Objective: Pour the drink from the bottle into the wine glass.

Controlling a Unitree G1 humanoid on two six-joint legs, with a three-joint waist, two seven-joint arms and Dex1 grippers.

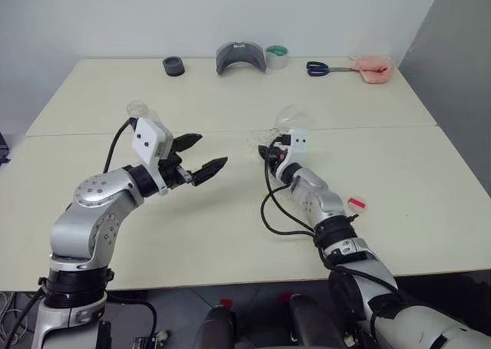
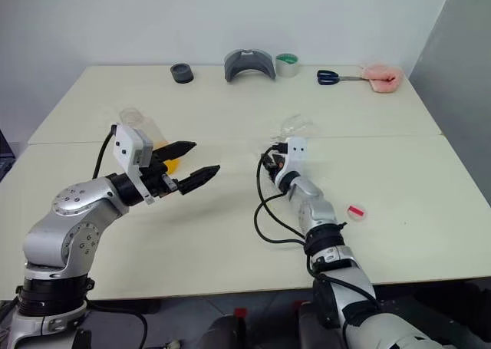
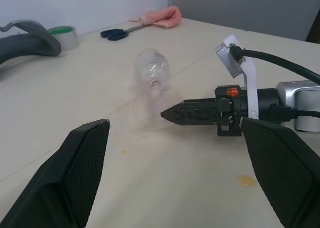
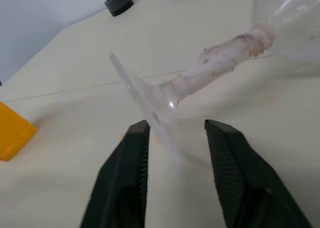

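Item, one wine glass point(image 4: 215, 67), lying on its side: your right gripper point(image 4: 175, 125), jaws a little apart and holding nothing, sits at its foot, so a nudge could roll the glass away. One bottle point(image 2: 147, 131) with drink point(image 2: 171, 163) stands well left of the glass, behind your left gripper point(image 1: 207, 153), which is wide open and empty. Far beyond the glass: one scissors point(image 1: 326, 69), one tape roll point(image 1: 277, 56).
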